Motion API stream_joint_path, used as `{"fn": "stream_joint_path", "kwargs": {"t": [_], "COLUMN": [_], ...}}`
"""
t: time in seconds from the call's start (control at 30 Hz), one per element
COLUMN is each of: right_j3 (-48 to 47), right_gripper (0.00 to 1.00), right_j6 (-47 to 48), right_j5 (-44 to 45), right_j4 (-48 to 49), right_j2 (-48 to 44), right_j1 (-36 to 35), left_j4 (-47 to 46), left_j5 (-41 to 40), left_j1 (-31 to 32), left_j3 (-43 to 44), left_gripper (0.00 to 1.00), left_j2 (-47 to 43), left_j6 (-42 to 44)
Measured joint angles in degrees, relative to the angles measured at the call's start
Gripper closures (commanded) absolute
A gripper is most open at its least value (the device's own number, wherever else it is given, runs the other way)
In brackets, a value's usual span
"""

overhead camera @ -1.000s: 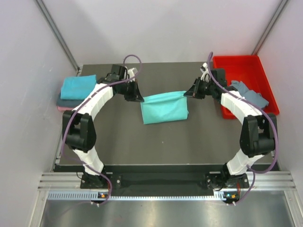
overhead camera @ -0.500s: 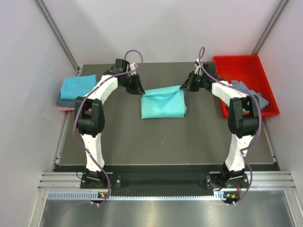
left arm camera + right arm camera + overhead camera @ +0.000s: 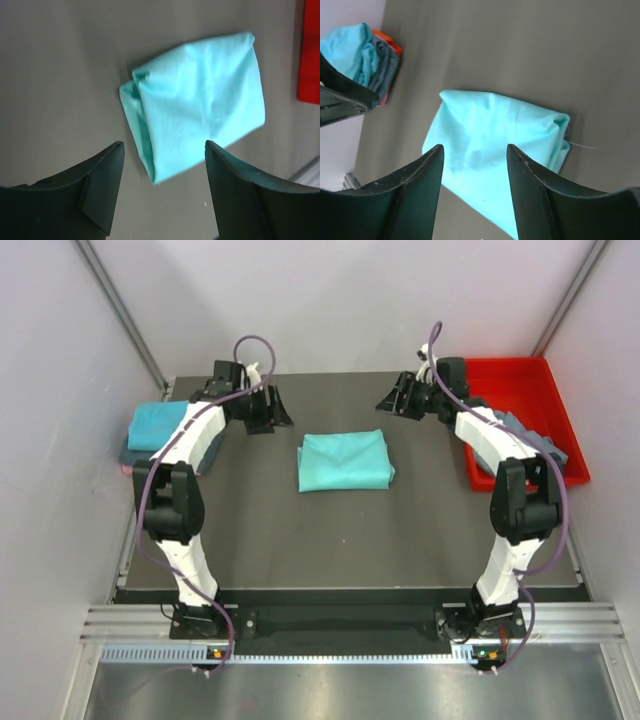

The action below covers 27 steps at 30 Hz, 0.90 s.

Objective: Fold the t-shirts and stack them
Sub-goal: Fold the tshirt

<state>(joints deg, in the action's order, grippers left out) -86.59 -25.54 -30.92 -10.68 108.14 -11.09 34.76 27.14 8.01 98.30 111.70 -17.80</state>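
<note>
A folded turquoise t-shirt (image 3: 343, 461) (image 3: 200, 100) (image 3: 490, 150) lies flat in the middle of the dark table, with nothing touching it. My left gripper (image 3: 270, 410) (image 3: 163, 145) hovers open off its far left corner, its jaws empty. My right gripper (image 3: 392, 400) (image 3: 475, 146) hovers open off its far right corner, also empty. At the table's left edge a stack (image 3: 158, 435) (image 3: 365, 55) of folded t-shirts has a teal one (image 3: 160, 423) on top, a slate grey-blue one under it and pink at the bottom. A crumpled grey-blue t-shirt (image 3: 530, 440) lies in the red tray.
The red tray (image 3: 530, 375) stands at the far right corner of the table, beside the right arm. Grey walls close in on the left, far and right sides. The arm bases sit on a metal rail (image 3: 340, 625) at the near edge.
Both grippers have opened, let go of the turquoise t-shirt's far corners and drawn back and apart. The shirt has dropped flat on the table.
</note>
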Motion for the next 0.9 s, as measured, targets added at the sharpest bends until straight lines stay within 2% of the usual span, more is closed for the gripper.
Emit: {"fn": "stream_joint_path", "kwargs": {"t": [0.13,0.3,0.9], "right_j3": [3.7,9.7,11.0], "right_gripper": [0.48,0.48,0.48], "right_j6": [-0.9,-1.3,-1.3], "right_j5": [-1.3,-2.0,-2.8], "right_j4": [2.1,1.4,1.3], "right_j2": [-2.1,-1.3,7.3], "right_j1": [-0.6,-2.1,-6.3], "left_j4": [-1.0,-1.7,-8.7], "left_j5": [4.7,9.6,18.9], "left_j1": [-2.6,-4.8,-4.7], "left_j3": [-9.0,-15.5,-15.8], "left_gripper": [0.27,0.27,0.28], "left_j2": [-4.0,-1.7,10.4], "left_j6": [-3.0,-6.6,-13.8]}}
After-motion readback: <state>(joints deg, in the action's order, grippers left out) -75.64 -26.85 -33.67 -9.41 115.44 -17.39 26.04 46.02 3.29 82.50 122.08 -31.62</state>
